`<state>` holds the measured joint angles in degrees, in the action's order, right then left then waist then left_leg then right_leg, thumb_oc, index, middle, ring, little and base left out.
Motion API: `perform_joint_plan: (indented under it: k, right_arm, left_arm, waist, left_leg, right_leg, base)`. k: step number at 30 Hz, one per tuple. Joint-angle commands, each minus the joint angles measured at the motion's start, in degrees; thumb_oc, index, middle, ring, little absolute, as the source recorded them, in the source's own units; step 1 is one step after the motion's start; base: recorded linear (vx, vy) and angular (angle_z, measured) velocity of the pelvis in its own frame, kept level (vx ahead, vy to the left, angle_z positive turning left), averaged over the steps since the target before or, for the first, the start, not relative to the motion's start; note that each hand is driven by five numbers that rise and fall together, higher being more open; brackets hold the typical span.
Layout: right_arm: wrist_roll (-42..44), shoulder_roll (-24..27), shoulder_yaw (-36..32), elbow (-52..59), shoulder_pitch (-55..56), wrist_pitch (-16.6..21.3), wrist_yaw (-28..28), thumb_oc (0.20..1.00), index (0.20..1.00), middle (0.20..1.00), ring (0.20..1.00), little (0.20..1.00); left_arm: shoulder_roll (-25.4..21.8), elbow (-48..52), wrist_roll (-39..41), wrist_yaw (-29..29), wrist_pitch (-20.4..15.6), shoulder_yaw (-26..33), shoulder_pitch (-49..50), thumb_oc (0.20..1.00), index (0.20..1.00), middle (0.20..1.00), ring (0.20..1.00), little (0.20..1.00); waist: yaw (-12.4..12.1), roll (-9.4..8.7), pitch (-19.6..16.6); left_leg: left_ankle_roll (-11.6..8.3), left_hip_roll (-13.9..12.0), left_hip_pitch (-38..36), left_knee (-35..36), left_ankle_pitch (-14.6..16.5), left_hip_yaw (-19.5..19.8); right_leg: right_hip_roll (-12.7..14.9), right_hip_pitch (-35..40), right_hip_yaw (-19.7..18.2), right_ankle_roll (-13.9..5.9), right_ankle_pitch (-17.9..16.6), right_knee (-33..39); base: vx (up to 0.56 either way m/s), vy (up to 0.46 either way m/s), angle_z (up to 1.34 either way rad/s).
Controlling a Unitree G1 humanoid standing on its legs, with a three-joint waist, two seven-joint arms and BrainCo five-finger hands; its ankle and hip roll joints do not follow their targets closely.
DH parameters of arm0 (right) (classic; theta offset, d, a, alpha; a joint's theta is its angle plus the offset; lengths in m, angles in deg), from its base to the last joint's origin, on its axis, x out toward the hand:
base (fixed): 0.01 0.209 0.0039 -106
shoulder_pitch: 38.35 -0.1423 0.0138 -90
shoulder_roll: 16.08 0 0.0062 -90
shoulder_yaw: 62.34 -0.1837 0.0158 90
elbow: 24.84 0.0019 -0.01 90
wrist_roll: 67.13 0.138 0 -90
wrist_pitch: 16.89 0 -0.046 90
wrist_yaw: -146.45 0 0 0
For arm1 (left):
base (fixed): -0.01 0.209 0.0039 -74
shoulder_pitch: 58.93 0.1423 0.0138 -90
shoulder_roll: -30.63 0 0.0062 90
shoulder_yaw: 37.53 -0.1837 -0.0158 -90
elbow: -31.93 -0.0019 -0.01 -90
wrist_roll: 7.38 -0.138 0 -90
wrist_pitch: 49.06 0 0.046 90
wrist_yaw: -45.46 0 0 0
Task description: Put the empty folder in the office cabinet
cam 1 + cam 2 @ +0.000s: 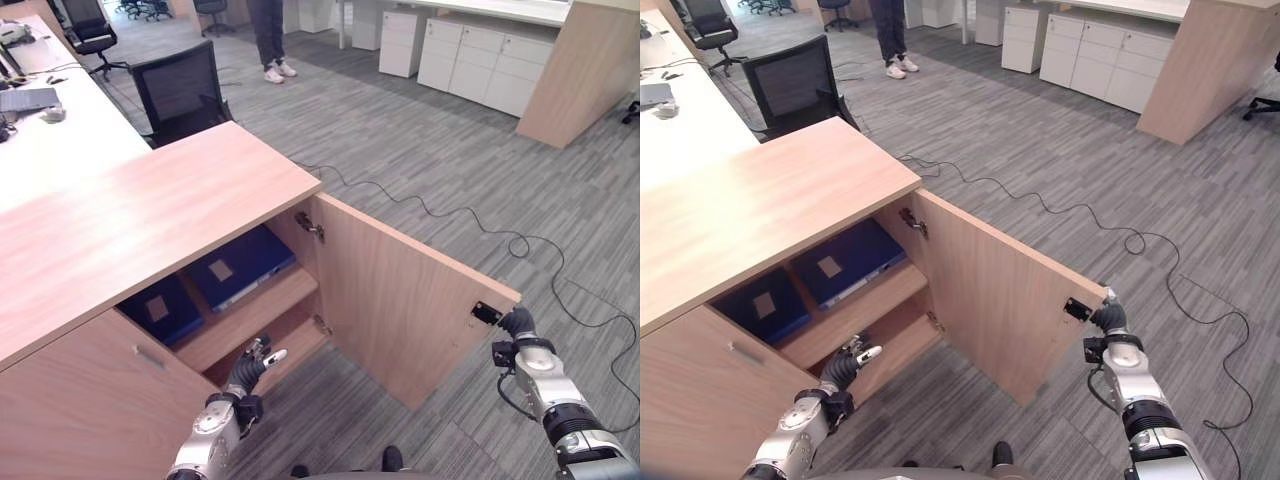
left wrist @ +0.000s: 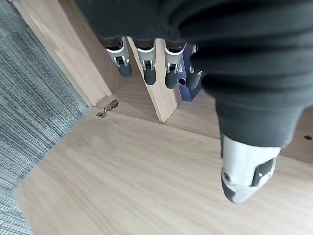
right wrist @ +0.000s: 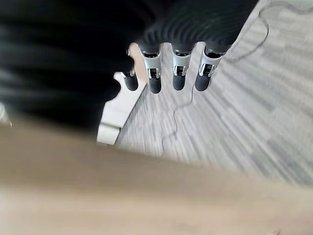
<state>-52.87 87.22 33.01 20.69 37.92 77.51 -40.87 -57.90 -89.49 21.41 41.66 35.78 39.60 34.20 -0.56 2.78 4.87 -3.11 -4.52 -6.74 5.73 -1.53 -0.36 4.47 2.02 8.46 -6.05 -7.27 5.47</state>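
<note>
The office cabinet (image 1: 150, 220) stands with its right door (image 1: 400, 300) swung wide open and a light wood top. Two dark blue folders lie flat on its upper shelf (image 1: 255, 310): one folder (image 1: 240, 265) to the right, nearer the hinge side, and a second folder (image 1: 160, 310) to its left, just beside it. Each carries a pale square label on its cover. Neither hand holds either folder.

The left hand (image 1: 255, 362) hovers in front of the open compartment, below the upper shelf edge, fingers loosely extended and holding nothing. The left wrist view shows what the head views do not: the fingers (image 2: 146, 71) in a relaxed row, apart from the thumb (image 2: 247, 176), in front of the upper shelf's edge, with a metal hinge (image 2: 107, 108) at the cabinet wall and a blue folder spine past the fingertips.

The right hand (image 1: 1108, 318) sits at the outer top corner of the open door, touching it. The right wrist view shows its fingers (image 3: 178, 73) straight and side by side over grey carpet (image 3: 244, 117), the door's edge (image 3: 146, 196) across the foreground.

A person's legs (image 1: 268, 40) stand at the far end of the room, near an office chair (image 1: 180, 90).
</note>
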Motion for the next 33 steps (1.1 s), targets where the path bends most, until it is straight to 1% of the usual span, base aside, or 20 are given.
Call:
perform_joint_plan:
  k: [1, 3, 6, 9, 12, 14, 15, 16, 22, 24, 25, 28, 29, 30, 31, 32, 33]
  right_arm:
    - [-1.2, -2.5, 2.8, 2.0, -3.8, 2.2, 1.2, 1.0, 1.0, 1.0, 1.0, 1.0]
    - [-1.1, -2.9, 3.2, 2.3, -3.9, 2.3, 1.2, 1.0, 1.0, 1.0, 1.0, 1.0]
    - [-0.7, -5.2, 4.7, 4.0, -3.9, 2.4, 1.7, 1.0, 1.0, 1.0, 1.0, 1.0]
    - [-1.5, -7.5, 6.8, 6.2, -2.9, 2.4, 2.3, 1.0, 1.0, 1.0, 1.0, 1.0]
    - [-1.9, -8.1, 7.2, 7.4, -1.9, 2.4, 2.8, 1.0, 1.0, 1.0, 1.0, 1.0]
    - [-2.4, -8.4, 7.7, 9.2, -0.1, 2.4, 3.6, 1.0, 1.0, 1.0, 1.0, 1.0]
    - [-3.1, -8.5, 7.9, 11.6, 1.8, 2.4, 4.4, 1.0, 1.0, 1.0, 1.0, 1.0]
    - [-3.1, -8.5, 7.9, 11.7, 1.8, 2.4, 4.4, 1.0, 1.0, 1.0, 1.0, 1.0]
    - [-7.0, -7.5, 8.7, 19.4, 9.7, 2.5, 8.7, 1.0, 1.0, 1.0, 1.0, 1.0]
    - [-7.1, -7.9, 9.6, 21.4, 12.0, 2.6, 10.2, 1.0, 1.0, 1.0, 1.0, 1.0]
    - [-7.1, -7.9, 9.6, 21.4, 12.1, 2.6, 10.2, 1.0, 1.0, 1.0, 1.0, 1.0]
    - [-6.5, -8.6, 11.0, 21.5, 12.6, 2.7, 11.3, 1.0, 1.0, 1.0, 1.0, 1.0]
    - [-6.3, -8.5, 11.7, 21.8, 12.9, 2.9, 11.6, 1.0, 1.0, 1.0, 1.0, 1.0]
    - [-6.0, -8.3, 12.0, 21.8, 13.2, 3.1, 12.0, 1.0, 1.0, 1.0, 1.0, 1.0]
    - [-5.8, -8.1, 12.0, 21.8, 13.1, 3.3, 12.1, 1.0, 1.0, 1.0, 1.0, 1.0]
    - [-5.8, -8.0, 11.9, 21.8, 13.0, 3.3, 12.1, 1.0, 1.0, 1.0, 1.0, 1.0]
    - [-6.0, -7.4, 12.6, 21.2, 12.7, 3.4, 12.1, 1.0, 1.0, 1.0, 1.0, 1.0]
  left_arm:
    - [-0.9, 0.3, -0.4, 0.2, -2.1, 0.7, -3.0, 1.0, 1.0, 1.0, 1.0, 1.0]
    - [-0.9, 0.3, -0.3, 0.2, -2.1, 0.7, -3.0, 1.0, 1.0, 1.0, 1.0, 1.0]
    - [-0.7, 0.5, -0.2, 0.5, -2.0, 0.7, -2.9, 1.0, 1.0, 1.0, 1.0, 1.0]
    - [-0.2, 0.6, -0.3, 1.0, -2.1, 0.8, -3.3, 1.0, 1.0, 1.0, 1.0, 1.0]
    - [-0.1, 0.4, -0.4, 1.1, -2.1, 1.0, -3.7, 1.0, 1.0, 1.0, 1.0, 1.0]
    - [0.1, 0.1, -0.6, 1.3, -2.4, 1.3, -4.1, 1.0, 1.0, 1.0, 1.0, 1.0]
    - [0.2, 0.0, -0.9, 1.5, -2.5, 1.7, -4.3, 1.0, 1.0, 1.0, 1.0, 1.0]
    - [0.2, 0.0, -0.9, 1.5, -2.5, 1.7, -4.3, 1.0, 1.0, 1.0, 1.0, 1.0]
    - [0.3, 0.0, -1.3, 1.1, -2.8, 3.5, -4.2, 1.0, 1.0, 1.0, 1.0, 1.0]
    - [0.3, 0.0, -1.2, 1.2, -2.9, 4.6, -2.9, 1.0, 1.0, 1.0, 1.0, 1.0]
    - [0.3, 0.0, -1.2, 1.2, -2.9, 4.7, -2.9, 1.0, 1.0, 1.0, 1.0, 1.0]
    - [0.0, -0.1, -0.9, 1.4, -2.8, 5.5, -2.1, 1.0, 1.0, 1.0, 1.0, 1.0]
    - [-0.2, 0.0, -0.6, 1.6, -2.9, 5.7, -2.1, 1.0, 1.0, 1.0, 1.0, 1.0]
    - [0.0, -0.3, -0.3, 1.8, -3.1, 5.8, -2.5, 1.0, 1.0, 1.0, 1.0, 1.0]
    - [0.3, -0.3, -0.1, 1.8, -3.1, 5.8, -2.7, 1.0, 1.0, 1.0, 1.0, 1.0]
    - [0.3, -0.3, -0.1, 1.8, -3.1, 5.8, -2.7, 1.0, 1.0, 1.0, 1.0, 1.0]
    - [0.7, -0.3, 0.1, 1.8, -3.2, 5.9, -3.0, 1.0, 1.0, 1.0, 1.0, 1.0]
  waist:
    - [-1.5, -3.02, 0.2]
    - [-1.5, -3.1, 0.2]
    - [-1.8, -3.11, 0.1]
    - [-2.4, -3.02, 0.6]
    - [-2.5, -2.95, 0.8]
    - [-2.6, -3.0, 1.0]
    - [-2.6, -3.05, 1.1]
    - [-2.6, -3.06, 1.1]
    - [-2.6, -3.11, 1.7]
    - [-3.1, -3.08, 2.1]
    - [-3.0, -3.09, 2.0]
    - [-3.5, -2.81, 3.1]
    - [-4.1, -2.8, 3.8]
    - [-4.6, -2.88, 4.9]
    - [-4.4, -3.02, 5.7]
    - [-4.4, -3.02, 5.6]
    - [-3.5, -3.36, 5.9]
  left_leg:
    - [-2.92, 0.9, -0.9, -0.7, 1.8, -2.6]
    - [-2.91, 1.0, -0.4, -0.7, 1.6, -2.2]
    - [-3.09, 1.2, 0.2, -0.7, 1.5, -1.8]
    - [-3.6, 1.3, 0.7, -0.7, 1.1, -0.3]
    - [-3.85, 1.4, 1.1, -0.7, 1.0, 0.6]
    - [-4.11, 1.3, 1.4, -0.7, 0.8, 1.4]
    - [-4.32, 1.3, 1.7, -0.7, 0.6, 2.2]
    - [-4.32, 1.3, 1.7, -0.7, 0.6, 2.2]
    - [-5.43, 0.6, 3.0, -0.7, -0.3, 4.5]
    - [-6.03, 0.2, 3.6, -0.7, -1.0, 5.4]
    - [-6.05, 0.2, 3.6, -0.7, -1.0, 5.5]
    - [-6.55, -0.1, 5.3, -0.7, -2.4, 6.9]
    - [-6.77, 0.1, 6.4, -0.8, -3.0, 7.8]
    - [-7.17, 0.3, 8.7, -2.1, -3.7, 8.4]
    - [-7.38, 0.0, 10.2, -4.1, -3.4, 6.6]
    - [-7.28, 0.1, 10.6, -4.2, -3.6, 6.7]
    - [-6.38, -2.5, 11.8, -7.9, -2.9, -3.0]
  right_leg:
    - [2.6, 4.6, 2.7, -5.47, 6.2, -1.1]
    - [2.6, 4.5, 2.8, -5.45, 6.2, -1.0]
    - [2.7, 4.4, 2.9, -5.43, 6.2, -1.1]
    - [2.6, 4.7, 4.0, -5.08, 6.5, -1.3]
    - [2.6, 4.7, 4.6, -4.98, 6.7, -1.4]
    - [2.6, 4.8, 5.3, -4.84, 6.9, -1.5]
    - [2.7, 5.0, 6.3, -4.66, 7.1, -1.7]
    - [2.7, 5.0, 6.3, -4.66, 7.1, -1.7]
    - [2.5, 5.0, 9.0, -4.11, 8.1, -2.7]
    - [2.2, 5.1, 10.6, -3.85, 8.4, -2.8]
    - [2.2, 5.1, 10.7, -3.85, 8.4, -2.8]
    - [1.8, 4.1, 11.6, -3.56, 8.9, -3.5]
    - [1.8, 3.7, 11.8, -3.38, 9.0, -3.6]
    - [2.4, 3.4, 12.9, -3.42, 9.3, -3.6]
    - [3.2, 3.5, 13.9, -3.49, 9.5, -3.8]
    - [3.3, 3.2, 14.0, -3.55, 9.3, -3.8]
    - [4.9, 2.8, 16.5, -3.76, 9.1, -4.5]
  base:
    - [-0.05, -0.021, 0.11]
    - [-0.04, -0.02, 0.1]
    - [0.0, -0.012, 0.05]
    - [-0.01, -0.02, 0.11]
    - [-0.01, -0.029, 0.21]
    - [0.0, -0.052, 0.24]
    - [0.01, -0.045, 0.32]
    - [0.01, -0.047, 0.34]
    - [-0.01, -0.061, 0.27]
    - [-0.02, -0.089, 0.35]
    - [-0.02, -0.071, 0.28]
    - [-0.06, -0.055, 0.21]
    - [-0.15, -0.032, 0.27]
    - [-0.16, 0.0, 0.39]
    - [-0.12, 0.04, 0.54]
    - [-0.17, 0.095, 0.92]
    - [-0.16, 0.111, 1.22]
